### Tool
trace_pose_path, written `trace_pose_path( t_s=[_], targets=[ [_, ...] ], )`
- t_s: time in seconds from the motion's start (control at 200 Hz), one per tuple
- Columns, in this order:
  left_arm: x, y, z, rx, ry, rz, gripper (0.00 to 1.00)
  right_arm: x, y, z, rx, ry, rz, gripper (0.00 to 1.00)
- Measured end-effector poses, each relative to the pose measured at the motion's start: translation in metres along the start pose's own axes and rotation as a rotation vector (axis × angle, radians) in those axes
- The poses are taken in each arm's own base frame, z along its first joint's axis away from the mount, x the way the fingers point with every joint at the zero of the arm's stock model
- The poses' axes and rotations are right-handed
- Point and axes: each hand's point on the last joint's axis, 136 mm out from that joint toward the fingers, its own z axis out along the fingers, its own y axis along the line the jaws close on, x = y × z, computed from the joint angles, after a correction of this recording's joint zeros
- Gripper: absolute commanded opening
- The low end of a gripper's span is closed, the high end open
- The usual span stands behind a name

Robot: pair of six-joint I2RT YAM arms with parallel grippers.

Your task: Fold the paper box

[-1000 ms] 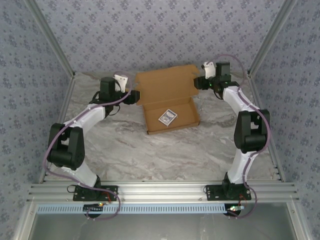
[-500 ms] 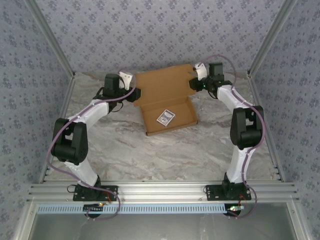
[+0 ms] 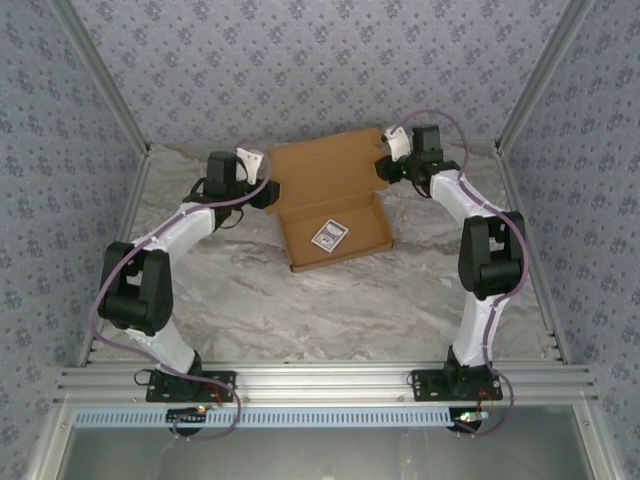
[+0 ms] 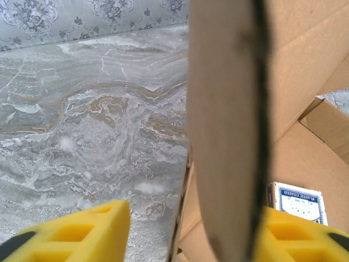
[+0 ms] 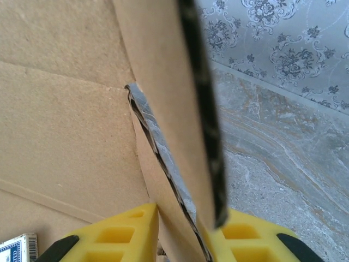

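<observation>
Outward from the right gripper [image 5: 188, 232]: yellow pads [image 5: 117, 234] on either side of an upright side flap of the paper box [image 5: 65, 109], closing but not yet clamped on it. At the left gripper [image 4: 191, 234]: partly open, straddling the matching flap, one pad touching cardboard, the other apart from it with marble tabletop [image 4: 82, 125] in the gap. Between the two, the lid panel [image 3: 325, 170] standing up at the far side, hinge line running left to right from gripper to gripper, and the tray [image 3: 375, 238] lying toward the arm bases with a blue-and-white card pack [image 3: 329, 235] inside. Neither arm nearer; probably calls for bringing the lid down toward the near side, both together. For layout, go by the overhead view; for pad contact, by the wrist views.
</observation>
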Motion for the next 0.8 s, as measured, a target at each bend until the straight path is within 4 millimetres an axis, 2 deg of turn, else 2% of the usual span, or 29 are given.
trace_pose_path(
  t_s=[0.185,0.24,0.505,0.8],
  targets=[
    [0.000,-0.001,0.000,0.005,0.001,0.002,0.24,0.000,0.000,0.000,0.008,0.005,-0.001,0.20],
    [0.001,-0.001,0.000,0.006,0.001,-0.006,0.20,0.000,0.000,0.000,0.013,0.007,-0.002,0.18],
    [-0.001,0.000,0.001,-0.007,-0.005,-0.049,0.15,0.000,0.008,-0.006,0.107,0.038,0.041,0.09],
    [-0.002,-0.006,0.010,-0.085,-0.023,-0.096,0.16,0.005,0.023,-0.014,0.292,0.061,0.140,0.06]
  ],
)
